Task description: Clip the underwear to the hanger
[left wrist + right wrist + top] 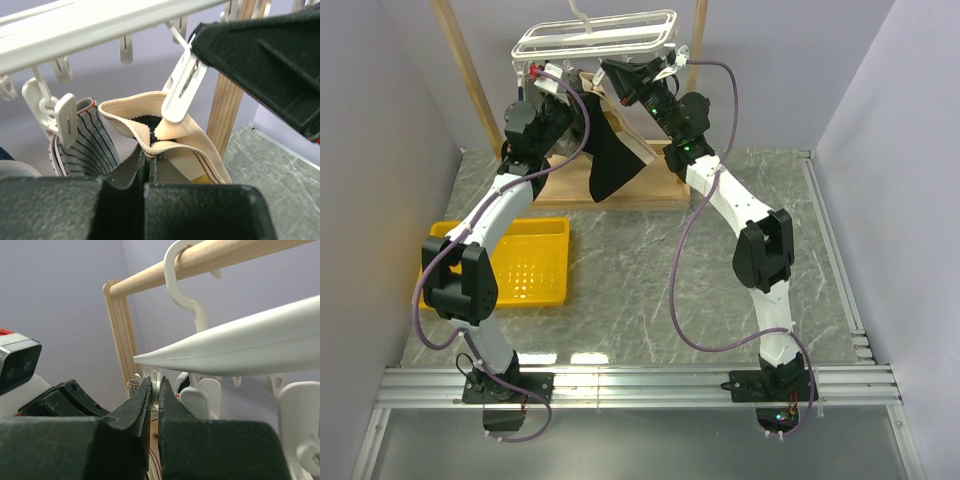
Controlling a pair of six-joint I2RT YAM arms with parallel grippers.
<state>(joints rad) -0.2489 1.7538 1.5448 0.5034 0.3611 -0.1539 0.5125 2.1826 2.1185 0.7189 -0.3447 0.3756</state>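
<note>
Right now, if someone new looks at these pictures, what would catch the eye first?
High at the back of the top view, the black underwear droops under the white hanger. In the left wrist view, the left fingers pinch its beige waistband, and a white clip meets the band's upper fold. A yellow tray lies on the table's left side.

glossy white plastic hanger (75,27) — soft knit cloth underwear (145,107), matt wooden frame (225,110).

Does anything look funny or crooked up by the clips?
Yes. One white clip sticks out slanted while a neighbour hangs straight down, and the underwear beneath it is bunched and folded at its tan waistband, pinched in the left gripper.
</note>
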